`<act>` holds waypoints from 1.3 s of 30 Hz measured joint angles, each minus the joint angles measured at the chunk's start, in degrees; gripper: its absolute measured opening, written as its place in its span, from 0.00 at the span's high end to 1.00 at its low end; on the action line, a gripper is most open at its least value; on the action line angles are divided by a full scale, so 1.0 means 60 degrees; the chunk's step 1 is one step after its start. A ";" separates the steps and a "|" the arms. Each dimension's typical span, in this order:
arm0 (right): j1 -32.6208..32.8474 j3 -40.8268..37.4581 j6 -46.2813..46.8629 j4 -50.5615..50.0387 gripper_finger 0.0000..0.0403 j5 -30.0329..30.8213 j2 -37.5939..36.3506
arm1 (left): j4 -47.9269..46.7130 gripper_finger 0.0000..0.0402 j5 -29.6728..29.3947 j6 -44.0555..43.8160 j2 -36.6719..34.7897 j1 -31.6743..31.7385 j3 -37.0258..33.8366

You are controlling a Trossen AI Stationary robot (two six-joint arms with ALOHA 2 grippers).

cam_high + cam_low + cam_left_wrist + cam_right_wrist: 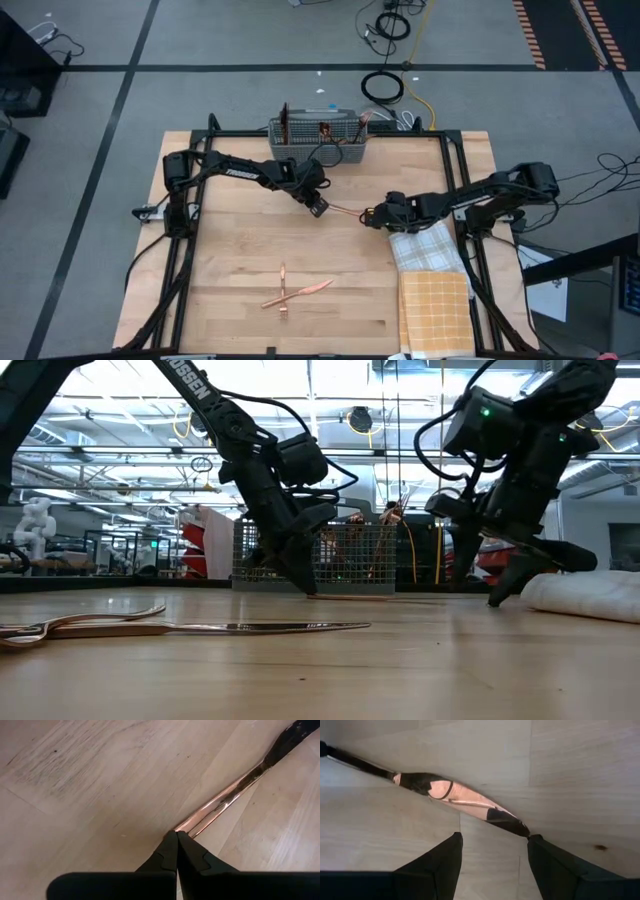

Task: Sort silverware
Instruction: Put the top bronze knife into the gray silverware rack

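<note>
High view, counter: wooden counter (240, 250) with both arms reaching toward its middle; a grey mesh caddy (318, 141) stands at the far edge with copper pieces upright in it
Left gripper: the left gripper (319, 206) is near the counter's centre, just in front of the caddy; its fingers (170, 855) are clenched on the handle end of a copper knife (345, 210), tips down at the wood
Knife: it lies low along the counter between the two grippers; handle at the left gripper, blade end (470, 805) reaching to the right gripper; whether it rests on the wood or is slightly lifted cannot be told
Right gripper: the right gripper (372, 217) is just beside the knife's blade end, fingers (440, 862) spread apart, one on each side of the tip; one finger is at or touching the tip, nothing grasped
Other silverware: a fork (283, 290) and a second knife (300, 293) lie crossed on the near part of the counter, well apart from both grippers; in the low view they lie flat in the foreground (180, 626)
Cloths: a white checked cloth (425, 245) under the right arm and a yellow checked cloth (435, 315) at the near right corner, touching each other
</note>
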 joint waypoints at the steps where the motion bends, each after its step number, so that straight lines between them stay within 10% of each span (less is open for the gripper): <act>1: -0.0043 0.0000 0.0021 -0.0037 0.47 -0.0006 0.0001 | 0.0000 1.00 -0.0002 0.0000 0.0000 0.0000 0.0000; 39: -0.1591 -0.0004 -0.1569 -0.0765 0.47 -0.1408 0.0012 | 0.0193 1.00 0.0016 -0.0013 0.0018 0.0000 -0.0015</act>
